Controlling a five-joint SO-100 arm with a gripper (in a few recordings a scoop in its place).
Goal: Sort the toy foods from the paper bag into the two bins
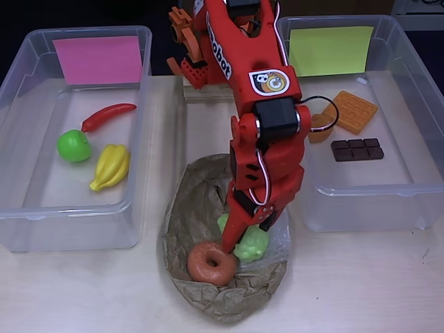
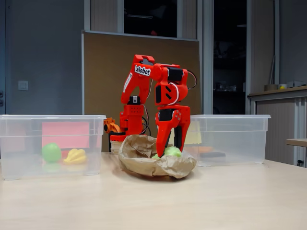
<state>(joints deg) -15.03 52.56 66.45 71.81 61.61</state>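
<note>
The crumpled brown paper bag [image 1: 198, 208] lies at the table's front centre. In it are a brown donut [image 1: 211, 263] and pale green grapes [image 1: 254, 244]. My red gripper [image 1: 246, 236] reaches down into the bag and stands open, one finger on each side of the grapes [image 2: 172, 151]. I cannot tell if the fingers touch them. The bin with the pink sheet [image 1: 21, 104] holds a red chili [image 1: 109, 116], a green apple [image 1: 73, 146] and yellow bananas [image 1: 111, 166]. The bin with the yellow-green sheet [image 1: 416, 90] holds an orange waffle [image 1: 354, 111], a chocolate bar [image 1: 356, 149] and a croissant [image 1: 320, 129] partly behind the arm.
The arm's base [image 1: 198, 48] stands between the two bins at the back. Bare wooden table [image 1: 374, 284] runs along the front, on both sides of the bag. The bag's raised paper rim [image 2: 158, 167] surrounds the gripper.
</note>
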